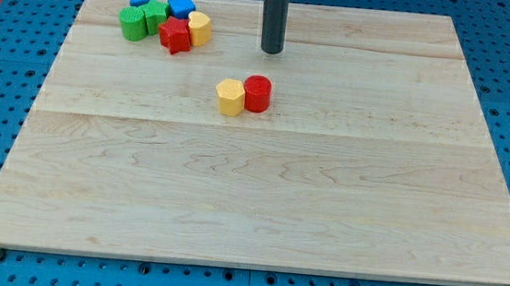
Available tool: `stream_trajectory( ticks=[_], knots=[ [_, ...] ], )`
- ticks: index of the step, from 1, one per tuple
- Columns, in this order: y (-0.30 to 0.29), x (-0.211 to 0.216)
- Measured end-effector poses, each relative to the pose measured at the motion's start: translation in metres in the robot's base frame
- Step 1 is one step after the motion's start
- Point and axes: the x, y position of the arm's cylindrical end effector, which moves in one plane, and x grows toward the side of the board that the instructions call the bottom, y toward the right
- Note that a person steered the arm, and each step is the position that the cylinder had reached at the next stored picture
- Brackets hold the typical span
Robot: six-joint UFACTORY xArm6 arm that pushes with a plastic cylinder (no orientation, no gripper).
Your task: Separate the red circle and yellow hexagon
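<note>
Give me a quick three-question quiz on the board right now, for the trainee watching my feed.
1. True or false: the red circle and the yellow hexagon are touching.
2. Where is my tip relative to the red circle? A) toward the view's top, apart from it B) pressed against its left side C) toward the view's bottom
3. Fill in: the cluster at the view's top left holds a red star, a second yellow block, two green blocks and two ____ blocks.

Key: 1 true; 2 A; 3 blue.
</note>
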Motion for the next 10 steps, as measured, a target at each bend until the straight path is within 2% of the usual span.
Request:
stream_trajectory(
  ticks=[2,3,4,5,7,8,10],
  knots=[
    [0.001,-0.007],
    [-0.001,0.018],
    [-0.057,0.058],
    [-0.086,0.101],
    [-0.079,0.138],
    [-0.045,0.143],
    [-0.045,0.143]
  ],
)
